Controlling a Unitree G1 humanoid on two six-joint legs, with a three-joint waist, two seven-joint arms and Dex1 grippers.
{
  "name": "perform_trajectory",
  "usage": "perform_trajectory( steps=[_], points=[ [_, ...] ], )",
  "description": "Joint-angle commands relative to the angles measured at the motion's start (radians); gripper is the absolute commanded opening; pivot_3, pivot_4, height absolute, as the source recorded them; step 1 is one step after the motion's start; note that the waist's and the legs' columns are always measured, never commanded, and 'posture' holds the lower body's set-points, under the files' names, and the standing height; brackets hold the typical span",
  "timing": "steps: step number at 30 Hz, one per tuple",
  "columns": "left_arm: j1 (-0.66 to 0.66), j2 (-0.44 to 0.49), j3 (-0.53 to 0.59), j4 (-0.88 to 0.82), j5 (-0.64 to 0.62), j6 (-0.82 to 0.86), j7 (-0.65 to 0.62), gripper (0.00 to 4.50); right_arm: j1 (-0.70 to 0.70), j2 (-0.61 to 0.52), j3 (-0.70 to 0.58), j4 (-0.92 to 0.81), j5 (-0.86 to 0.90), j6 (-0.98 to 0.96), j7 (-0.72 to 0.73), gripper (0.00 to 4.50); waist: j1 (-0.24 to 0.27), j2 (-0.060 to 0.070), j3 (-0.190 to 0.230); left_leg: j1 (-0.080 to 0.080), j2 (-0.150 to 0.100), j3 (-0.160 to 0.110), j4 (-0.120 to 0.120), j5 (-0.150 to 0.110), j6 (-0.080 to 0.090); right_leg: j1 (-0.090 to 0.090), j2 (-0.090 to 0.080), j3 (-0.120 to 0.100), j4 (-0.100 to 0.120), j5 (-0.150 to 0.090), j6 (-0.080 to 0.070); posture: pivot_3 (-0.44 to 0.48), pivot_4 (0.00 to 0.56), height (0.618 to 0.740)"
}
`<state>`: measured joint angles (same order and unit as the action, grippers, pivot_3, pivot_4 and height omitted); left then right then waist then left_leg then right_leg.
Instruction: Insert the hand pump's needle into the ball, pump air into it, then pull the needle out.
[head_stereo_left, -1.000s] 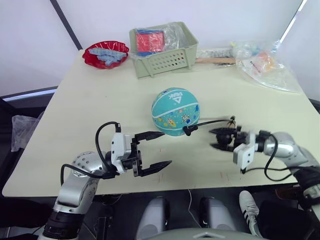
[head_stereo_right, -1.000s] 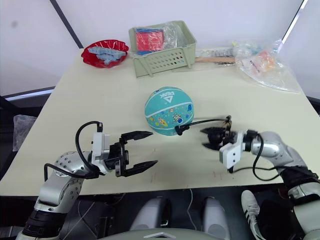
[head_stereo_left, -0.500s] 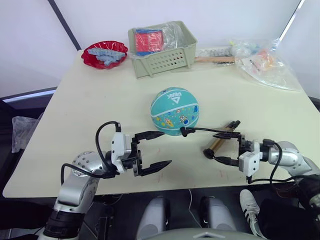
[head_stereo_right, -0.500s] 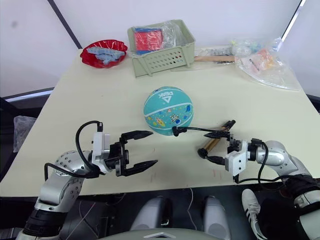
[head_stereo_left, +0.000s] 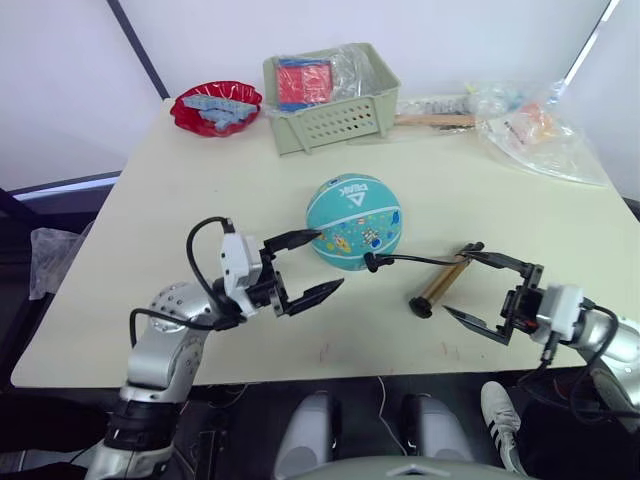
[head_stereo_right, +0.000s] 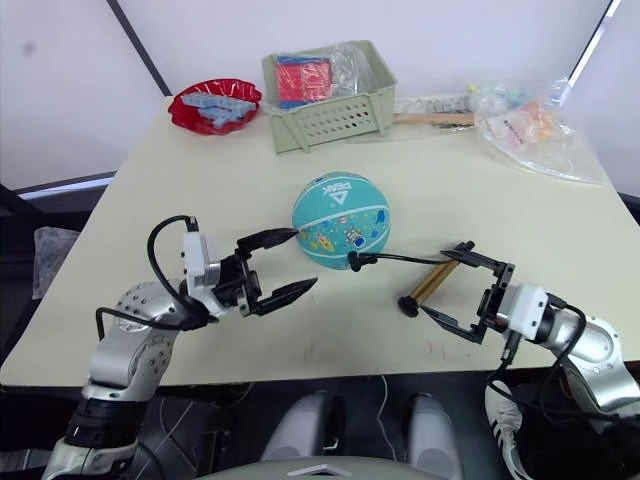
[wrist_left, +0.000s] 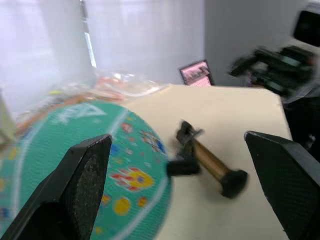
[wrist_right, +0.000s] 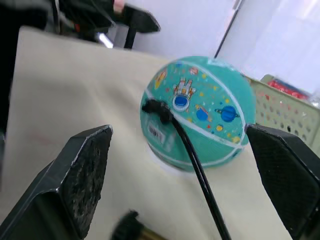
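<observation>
The teal ball (head_stereo_left: 353, 222) rests mid-table. The hand pump (head_stereo_left: 440, 283) lies on the table to its right, gold barrel flat, and its black hose (head_stereo_left: 415, 259) arcs over to the ball's lower right side. The hose tip (wrist_right: 151, 107) sits against the ball; the needle is hidden there. My right gripper (head_stereo_left: 468, 284) is open just right of the pump, holding nothing. My left gripper (head_stereo_left: 330, 260) is open at the ball's lower left, its upper fingertip close to the ball's skin. The left wrist view looks past the ball (wrist_left: 75, 165) to the pump (wrist_left: 207, 162).
A green basket (head_stereo_left: 330, 95) with red items stands at the back, a red bowl (head_stereo_left: 215, 108) to its left. Clear plastic bags (head_stereo_left: 540, 135) and a wooden-handled tool (head_stereo_left: 430, 120) lie back right. The table's front edge (head_stereo_left: 330, 370) runs just below both grippers.
My right gripper opened, left the pump lying on the table, and drew back to the right. My left gripper moved up closer to the ball.
</observation>
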<state>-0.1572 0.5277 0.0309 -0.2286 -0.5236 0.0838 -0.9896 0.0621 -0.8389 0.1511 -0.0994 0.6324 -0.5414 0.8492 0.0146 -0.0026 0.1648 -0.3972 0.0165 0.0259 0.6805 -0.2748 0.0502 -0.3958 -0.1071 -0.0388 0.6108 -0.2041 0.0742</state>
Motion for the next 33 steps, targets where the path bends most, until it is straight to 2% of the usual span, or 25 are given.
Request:
perform_trajectory(
  steps=[1,7,14,23,28,33],
  points=[
    [-0.078,-0.028,0.011,0.024,0.011,0.026,0.066,4.50,0.056,0.022,-0.098,-0.107,0.099,0.090,0.010,4.45,0.002,0.000,0.000,0.000,0.000,0.000,0.001,0.000,0.000,0.000,0.000,0.000,0.000,0.000,0.000,0.000,0.150,0.738],
    [-0.255,-0.082,-0.029,0.147,0.094,0.047,0.144,4.50,0.141,0.083,-0.198,-0.194,0.138,0.181,0.038,4.45,0.006,-0.001,0.000,-0.002,0.001,-0.002,0.004,0.000,0.000,0.001,0.004,0.001,0.001,0.000,0.000,0.000,0.150,0.738],
    [-0.400,-0.130,-0.077,0.287,0.156,0.033,0.131,4.50,0.189,0.142,-0.264,-0.245,0.132,0.222,0.071,4.45,0.001,-0.001,0.000,-0.002,0.001,-0.001,0.004,0.000,0.000,0.000,0.005,0.004,0.001,0.001,0.002,0.000,0.150,0.738],
    [-0.501,-0.160,-0.109,0.458,0.231,-0.037,0.082,4.50,0.199,0.205,-0.296,-0.281,0.097,0.267,0.087,4.45,0.002,-0.001,0.000,-0.002,0.001,-0.001,0.004,0.000,0.000,0.000,0.006,0.004,0.001,0.001,0.002,0.000,0.150,0.738],
    [-0.536,-0.196,-0.122,0.576,0.276,-0.071,0.099,4.50,0.151,0.237,-0.276,-0.277,0.043,0.297,0.079,4.45,0.001,-0.001,0.001,-0.002,0.001,-0.001,0.004,0.000,0.000,0.000,0.005,0.004,0.001,0.001,0.002,0.000,0.150,0.738],
    [-0.529,-0.238,-0.129,0.607,0.309,-0.046,0.159,4.50,0.089,0.250,-0.237,-0.302,-0.038,0.384,0.007,4.45,0.007,-0.001,0.000,-0.002,0.001,-0.001,0.004,0.000,0.000,0.000,0.005,0.003,0.002,0.001,0.002,0.000,0.150,0.738]
  ],
)
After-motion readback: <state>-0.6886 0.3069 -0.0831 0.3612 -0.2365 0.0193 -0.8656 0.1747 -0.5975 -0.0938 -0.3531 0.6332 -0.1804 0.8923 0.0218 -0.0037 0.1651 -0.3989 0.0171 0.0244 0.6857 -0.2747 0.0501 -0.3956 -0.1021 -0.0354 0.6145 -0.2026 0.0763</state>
